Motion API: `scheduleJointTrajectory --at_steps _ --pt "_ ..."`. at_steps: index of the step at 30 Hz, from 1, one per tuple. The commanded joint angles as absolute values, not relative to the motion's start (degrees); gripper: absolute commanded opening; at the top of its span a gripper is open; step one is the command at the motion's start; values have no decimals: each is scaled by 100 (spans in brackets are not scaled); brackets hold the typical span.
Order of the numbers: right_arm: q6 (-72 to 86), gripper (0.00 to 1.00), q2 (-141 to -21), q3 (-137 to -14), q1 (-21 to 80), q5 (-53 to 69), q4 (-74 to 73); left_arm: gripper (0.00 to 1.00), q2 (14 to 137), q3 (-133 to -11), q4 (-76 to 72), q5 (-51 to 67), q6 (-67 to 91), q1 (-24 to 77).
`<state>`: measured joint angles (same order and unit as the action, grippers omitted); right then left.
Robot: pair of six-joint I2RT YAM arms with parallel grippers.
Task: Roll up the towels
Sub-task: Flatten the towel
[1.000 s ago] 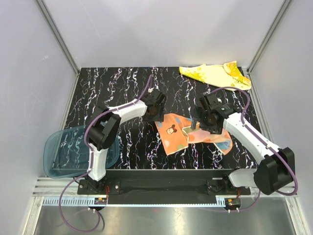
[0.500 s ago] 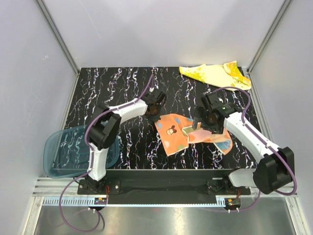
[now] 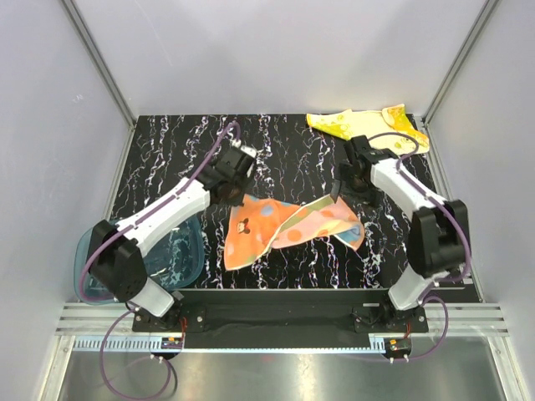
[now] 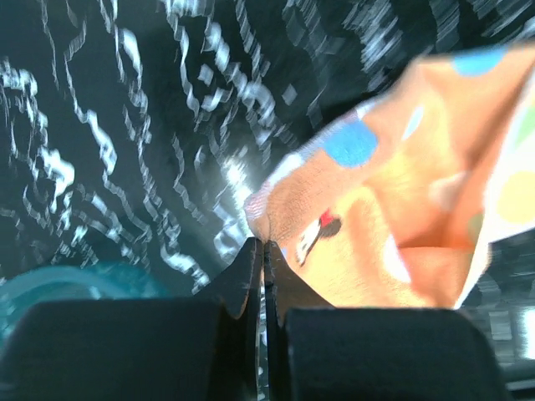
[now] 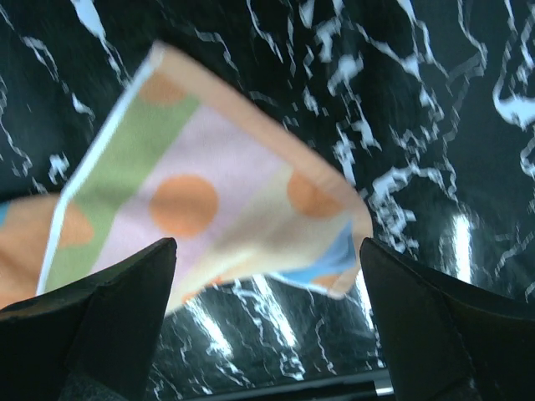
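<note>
Pinched shut on the far-left corner of the thin orange-pink towel point(image 3: 259, 230) (pale blue patches, orange dots) — that for the left pincer point(image 4: 261, 246), jaws pressed flat together with the cloth corner right at the tips. Spread wide and holding nothing — that for the right pincer point(image 5: 267, 251), hovering over the same towel's far-right end.

Towel on the black marbled table point(image 3: 167, 150), middle of the near half. Long axis left to right, right end tipped a little farther away. Some folds along the middle (not flat yet).

Key relation for the next move: free far-right corner ahead and to the left of the open right pincer, beyond its fingertips in the wrist view, nearer one finger than the other. Straight drop and close probably not enough to take it, sideways reach needed too. Left arm nearer the left end, right arm nearer the right (one arm per end).

Crumpled yellow towel point(image 3: 368, 127) with cream areas at the far-right corner of the table, well apart from both pincers. Translucent teal-blue plastic tray point(image 3: 185, 255) at near left, beside the left arm. Rolling itself not begun, judging by the unrolled cloth.
</note>
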<state>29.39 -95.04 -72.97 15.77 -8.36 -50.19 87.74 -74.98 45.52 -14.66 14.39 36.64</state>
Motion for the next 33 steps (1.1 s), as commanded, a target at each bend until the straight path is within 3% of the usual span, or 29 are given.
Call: scheduleJointTrajectory --at_steps 1,12,20,24,30,31,33 --pt "2751 98 -10228 -8067 1538 -1037 -4895 0 8964 -7014 4615 -1758 1028 3647" --pt "2593 89 -12180 -9957 1529 -764 -5335 0 9141 -7031 4667 -2135 1142 3630" --pt "2584 74 -12682 -10125 1740 -1125 -5520 0 9062 -7049 4720 -2153 1169 3560" --pt "2645 47 -12814 -9950 1767 -1108 -5450 0 8991 -7005 4702 -2101 1169 3463" --pt "2628 18 -12815 -9861 1767 -1020 -5396 0 8965 -6979 4702 -2101 1178 3410" --pt "2628 7 -12788 -9887 1775 -1028 -5414 0 8956 -6970 4693 -2101 1178 3401" --pt "2610 0 -12666 -9966 1767 -1072 -5519 0 8939 -6952 4693 -2136 1186 3401"
